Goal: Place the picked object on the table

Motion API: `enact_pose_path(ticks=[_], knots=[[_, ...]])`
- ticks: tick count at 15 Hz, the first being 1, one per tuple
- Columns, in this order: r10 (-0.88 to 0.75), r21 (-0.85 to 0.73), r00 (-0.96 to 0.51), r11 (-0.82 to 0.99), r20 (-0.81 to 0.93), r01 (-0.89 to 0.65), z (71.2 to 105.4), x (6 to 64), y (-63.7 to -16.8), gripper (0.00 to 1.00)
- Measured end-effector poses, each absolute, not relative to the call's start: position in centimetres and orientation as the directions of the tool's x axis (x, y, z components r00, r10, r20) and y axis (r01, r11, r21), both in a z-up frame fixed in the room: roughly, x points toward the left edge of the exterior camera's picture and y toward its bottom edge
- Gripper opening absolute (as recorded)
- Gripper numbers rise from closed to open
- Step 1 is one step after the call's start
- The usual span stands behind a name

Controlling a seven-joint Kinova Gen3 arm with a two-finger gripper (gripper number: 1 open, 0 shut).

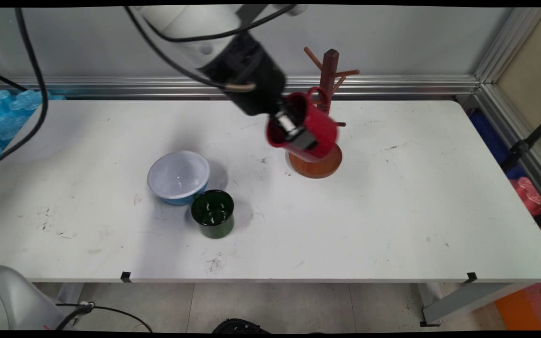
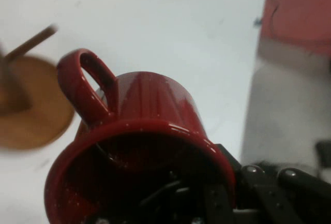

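My gripper [image 1: 295, 131] is shut on the rim of a red mug [image 1: 315, 130], holding it tilted in the air with its mouth toward the hand. One finger is inside the mug, the other outside. The mug's handle [image 1: 318, 94] lies close against the wooden mug tree [image 1: 328, 84], just in front of its post and pegs. In the hand view the red mug [image 2: 150, 131] fills the middle, its handle [image 2: 85, 84] up and left, with the tree's round base [image 2: 31, 115] and one peg [image 2: 31, 43] at the left.
A blue bowl with a white inside [image 1: 178, 176] and a dark green mug [image 1: 213, 213] stand side by side left of centre on the white table [image 1: 392, 211]. The table's right edge and red items on the floor [image 2: 300, 12] show in the hand view.
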State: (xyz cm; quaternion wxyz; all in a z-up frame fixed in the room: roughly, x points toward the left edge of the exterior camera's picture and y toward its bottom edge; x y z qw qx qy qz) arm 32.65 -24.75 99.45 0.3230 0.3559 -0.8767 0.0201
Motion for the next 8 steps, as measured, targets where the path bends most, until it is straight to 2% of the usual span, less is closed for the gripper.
enact_pose_path(ticks=[8], knots=[[-0.572,-0.013,-0.675,0.759,0.465,-0.651,98.1,39.9,-26.7,0.0]])
